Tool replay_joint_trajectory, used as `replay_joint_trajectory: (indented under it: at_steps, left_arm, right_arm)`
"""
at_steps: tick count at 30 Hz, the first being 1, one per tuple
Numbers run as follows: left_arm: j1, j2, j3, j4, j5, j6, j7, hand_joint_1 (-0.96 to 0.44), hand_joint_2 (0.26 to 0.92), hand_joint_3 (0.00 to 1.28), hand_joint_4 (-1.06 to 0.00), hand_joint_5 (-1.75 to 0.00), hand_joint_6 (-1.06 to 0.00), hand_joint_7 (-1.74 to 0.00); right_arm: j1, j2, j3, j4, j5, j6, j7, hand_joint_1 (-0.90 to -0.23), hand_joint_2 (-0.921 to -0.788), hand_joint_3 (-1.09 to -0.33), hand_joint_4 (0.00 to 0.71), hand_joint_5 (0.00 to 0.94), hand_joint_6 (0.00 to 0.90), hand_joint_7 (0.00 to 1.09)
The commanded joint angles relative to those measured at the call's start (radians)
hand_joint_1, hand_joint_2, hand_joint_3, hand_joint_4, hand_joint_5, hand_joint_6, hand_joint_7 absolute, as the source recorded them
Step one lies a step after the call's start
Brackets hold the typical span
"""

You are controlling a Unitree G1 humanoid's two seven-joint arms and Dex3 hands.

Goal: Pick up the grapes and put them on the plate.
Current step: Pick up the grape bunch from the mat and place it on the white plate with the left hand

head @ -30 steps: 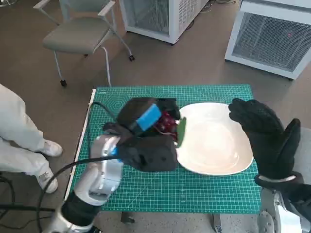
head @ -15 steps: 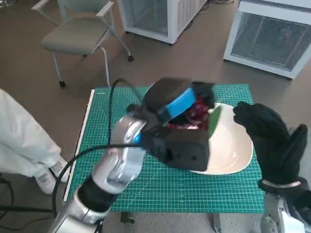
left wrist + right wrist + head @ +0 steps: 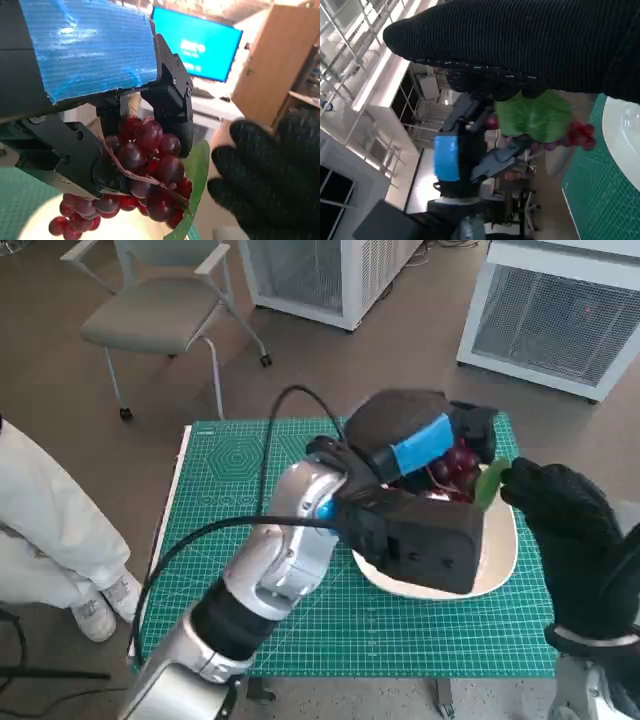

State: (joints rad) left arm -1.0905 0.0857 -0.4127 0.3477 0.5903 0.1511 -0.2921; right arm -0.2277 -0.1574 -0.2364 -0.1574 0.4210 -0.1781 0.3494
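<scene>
Left hand (image 3: 415,455) grips the grapes (image 3: 455,468) — a dark red bunch with a green leaf (image 3: 490,483) — fingers (image 3: 170,100) closed round the top of the cluster, loose berries hanging below in the left wrist view. The bunch is held up in the air over the far part of the plate (image 3: 500,550), not resting on it. The plate sits on the green mat (image 3: 230,500) on the tabletop.

Right hand (image 3: 575,540) in its glove stands upright just beside the leaf, at the plate's right edge; it holds nothing, fingers look loosely extended. Whether it touches the leaf — cannot tell; in the right wrist view the leaf sits right under the glove.

Handling, as a judgement: a bunch like this is light, soft and floppy; berries dangle and swing off a thin stem (image 3: 125,167), and could drop off or roll if squeezed or shaken. The grip at the top of the cluster, near the stem, looks like the right place — the body of the bunch gives little to hold. Lowering close to the plate before letting go should keep it from bouncing or rolling off the smooth white surface.

A person's pale trouser leg (image 3: 50,530) shows left of the tabletop, a chair (image 3: 150,310) beyond it.
</scene>
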Motion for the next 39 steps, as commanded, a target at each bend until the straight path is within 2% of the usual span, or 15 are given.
replay_joint_trajectory:
  at_steps: [1, 8, 16, 19, 20, 21, 22, 23, 24, 26, 27, 29, 33, 39]
  left_arm:
    - [-0.039, -0.013, -0.003, 0.026, -0.007, -0.026, 0.010, 0.00, 0.871, 0.12, -0.67, -1.37, -0.79, -0.81]
    - [-0.041, -0.022, -0.007, 0.055, -0.010, -0.034, 0.002, 0.00, 0.873, 0.14, -0.64, -1.40, -0.77, -0.83]
    - [-0.052, -0.039, -0.004, 0.107, -0.025, -0.032, -0.001, 0.00, 0.868, 0.13, -0.71, -1.27, -0.70, -0.98]
    - [-0.061, -0.045, -0.011, 0.141, -0.021, -0.032, 0.000, 0.00, 0.890, 0.16, -0.62, -1.31, -0.63, -1.10]
    - [-0.063, -0.046, -0.014, 0.153, -0.019, -0.034, 0.002, 0.00, 0.900, 0.18, -0.57, -1.34, -0.58, -1.18]
    - [-0.066, -0.046, -0.018, 0.165, -0.016, -0.036, 0.003, 0.03, 0.906, 0.19, -0.54, -1.36, -0.52, -1.16]
    - [-0.069, -0.046, -0.023, 0.178, -0.012, -0.038, 0.003, 0.08, 0.910, 0.20, -0.53, -1.37, -0.48, -1.09]
    - [-0.072, -0.046, -0.028, 0.191, -0.007, -0.040, 0.001, 0.10, 0.901, 0.19, -0.49, -1.28, -0.44, -0.94]
    - [-0.075, -0.045, -0.033, 0.203, -0.003, -0.042, 0.000, 0.11, 0.883, 0.17, -0.46, -1.09, -0.41, -0.72]
    - [-0.084, -0.044, -0.043, 0.227, 0.003, -0.041, -0.007, 0.02, 0.836, 0.11, -0.35, -0.62, -0.38, -0.40]
    - [-0.088, -0.045, -0.046, 0.238, 0.005, -0.039, -0.011, -0.02, 0.821, 0.09, -0.31, -0.43, -0.37, -0.29]
    - [-0.098, -0.047, -0.054, 0.263, 0.008, -0.036, -0.018, -0.08, 0.805, 0.06, -0.23, -0.20, -0.35, -0.15]
    - [-0.114, -0.051, -0.066, 0.315, 0.011, -0.056, -0.011, -0.16, 0.793, 0.04, -0.17, -0.04, -0.32, -0.05]
    - [-0.131, -0.059, -0.058, 0.399, -0.011, -0.104, 0.000, -0.25, 0.795, 0.03, -0.15, 0.00, -0.30, -0.02]
  right_arm:
    - [0.029, -0.003, -0.005, 0.001, -0.016, 0.006, -0.022, -0.387, -0.921, -0.637, 0.408, 0.723, 0.180, 0.98]
    - [0.035, 0.003, -0.005, -0.005, -0.022, 0.004, -0.040, -0.386, -0.921, -0.635, 0.411, 0.717, 0.184, 0.97]
    - [0.033, 0.006, -0.003, -0.001, -0.028, 0.003, -0.056, -0.384, -0.921, -0.633, 0.415, 0.712, 0.193, 0.97]
    - [0.031, 0.008, -0.001, 0.000, -0.029, 0.005, -0.059, -0.384, -0.921, -0.633, 0.417, 0.710, 0.199, 0.97]
    - [0.031, 0.008, -0.001, 0.001, -0.029, 0.005, -0.060, -0.384, -0.921, -0.633, 0.418, 0.710, 0.202, 0.97]
    - [0.030, 0.008, 0.000, 0.001, -0.029, 0.005, -0.061, -0.384, -0.921, -0.632, 0.418, 0.709, 0.204, 0.97]
    - [0.030, 0.008, 0.001, 0.001, -0.028, 0.005, -0.061, -0.384, -0.921, -0.632, 0.419, 0.709, 0.205, 0.97]
    - [0.029, 0.009, 0.001, 0.001, -0.028, 0.005, -0.061, -0.384, -0.921, -0.632, 0.419, 0.708, 0.206, 0.97]
    - [0.029, 0.009, 0.002, 0.002, -0.027, 0.005, -0.060, -0.384, -0.921, -0.631, 0.420, 0.708, 0.207, 0.97]
    - [0.027, 0.008, 0.002, 0.004, -0.026, 0.005, -0.059, -0.384, -0.921, -0.631, 0.421, 0.707, 0.208, 0.97]
    - [0.026, 0.008, 0.002, 0.005, -0.025, 0.005, -0.059, -0.384, -0.921, -0.631, 0.421, 0.706, 0.209, 0.97]
    - [0.023, 0.009, 0.002, 0.008, -0.024, 0.004, -0.057, -0.384, -0.921, -0.631, 0.421, 0.705, 0.209, 0.97]
    - [0.019, 0.010, 0.004, 0.013, -0.024, 0.002, -0.056, -0.383, -0.921, -0.632, 0.421, 0.704, 0.209, 0.97]
    - [0.017, 0.010, 0.006, 0.018, -0.022, 0.000, -0.052, -0.383, -0.921, -0.634, 0.421, 0.704, 0.207, 0.97]
